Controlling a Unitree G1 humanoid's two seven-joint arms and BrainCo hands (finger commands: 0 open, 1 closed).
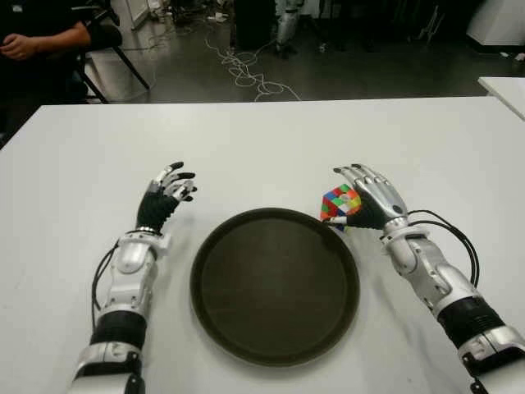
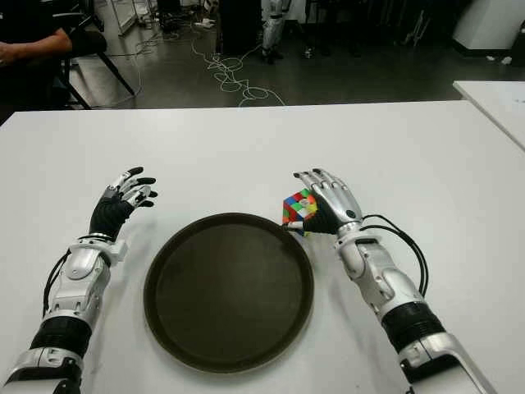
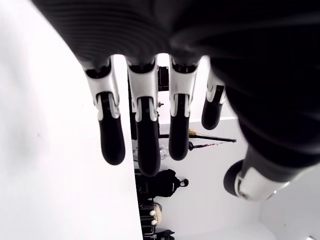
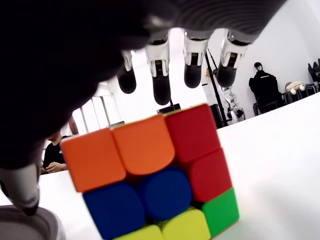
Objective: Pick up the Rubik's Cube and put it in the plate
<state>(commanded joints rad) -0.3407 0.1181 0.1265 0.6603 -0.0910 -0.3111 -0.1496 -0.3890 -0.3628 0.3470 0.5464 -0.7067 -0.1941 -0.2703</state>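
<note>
The Rubik's Cube (image 1: 340, 200) stands on the white table (image 1: 262, 148), right by the far right rim of the dark round plate (image 1: 275, 287). My right hand (image 1: 356, 190) is at the cube's right side, palm toward it. Its fingers (image 4: 161, 80) stretch straight over the cube (image 4: 155, 175) and the thumb (image 1: 335, 220) lies low in front. The fingers are not curled round the cube. My left hand (image 1: 170, 190) is to the left of the plate, its fingers (image 3: 142, 135) spread with nothing in them.
A person (image 1: 37, 37) sits beyond the table's far left corner beside a chair. Cables (image 1: 246, 70) lie on the floor behind the table. A second white table (image 1: 504, 86) shows at the far right.
</note>
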